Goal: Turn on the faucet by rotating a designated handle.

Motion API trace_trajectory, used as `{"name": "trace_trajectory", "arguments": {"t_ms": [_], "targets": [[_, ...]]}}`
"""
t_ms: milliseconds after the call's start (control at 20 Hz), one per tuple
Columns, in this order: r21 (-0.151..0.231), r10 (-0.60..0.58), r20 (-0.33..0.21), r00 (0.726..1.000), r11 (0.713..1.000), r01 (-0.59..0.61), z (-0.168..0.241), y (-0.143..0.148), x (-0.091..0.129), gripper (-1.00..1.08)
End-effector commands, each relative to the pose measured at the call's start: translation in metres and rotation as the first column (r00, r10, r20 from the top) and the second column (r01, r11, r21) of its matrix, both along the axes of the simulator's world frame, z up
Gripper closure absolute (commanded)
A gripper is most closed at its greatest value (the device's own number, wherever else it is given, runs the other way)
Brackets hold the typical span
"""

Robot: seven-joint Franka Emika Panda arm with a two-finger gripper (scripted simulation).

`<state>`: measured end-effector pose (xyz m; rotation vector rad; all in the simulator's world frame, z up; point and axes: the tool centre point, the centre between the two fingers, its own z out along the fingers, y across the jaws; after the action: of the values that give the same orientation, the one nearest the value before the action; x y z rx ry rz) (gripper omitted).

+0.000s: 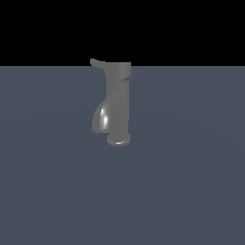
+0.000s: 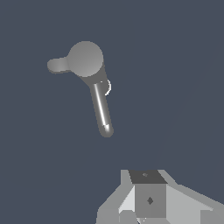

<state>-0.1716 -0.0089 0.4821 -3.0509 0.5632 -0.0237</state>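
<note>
On flat slate-grey floor [image 1: 191,191] stands the faucet [image 1: 118,107]; hand's [image 2: 148,205] opening unclear.

Flat slate-blue floor [image 1: 191,191], plain and unmarked, solid black backdrop [image 1: 191,28] above a straight horizon, even dim light

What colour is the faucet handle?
Plain matte grey handle, clearest in the wrist view.
</note>
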Motion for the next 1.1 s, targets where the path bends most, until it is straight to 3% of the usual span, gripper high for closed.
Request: {"name": "trace_trajectory", "arguments": {"t_ms": [0, 500, 1050], "targets": [[0.004, -0.060, -0.004, 0.998, 0.998, 0.060, -0.003, 0.002, 0.013, 1.08], [0.010, -0.293, -0.020, 0.956, 0.956, 0.293, -0.020, 0.012, 0.062, 1.08], [0.005, -0.530, -0.036, 0.847, 0.847, 0.531, -0.047, 0.026, 0.115, 1.08]]}}
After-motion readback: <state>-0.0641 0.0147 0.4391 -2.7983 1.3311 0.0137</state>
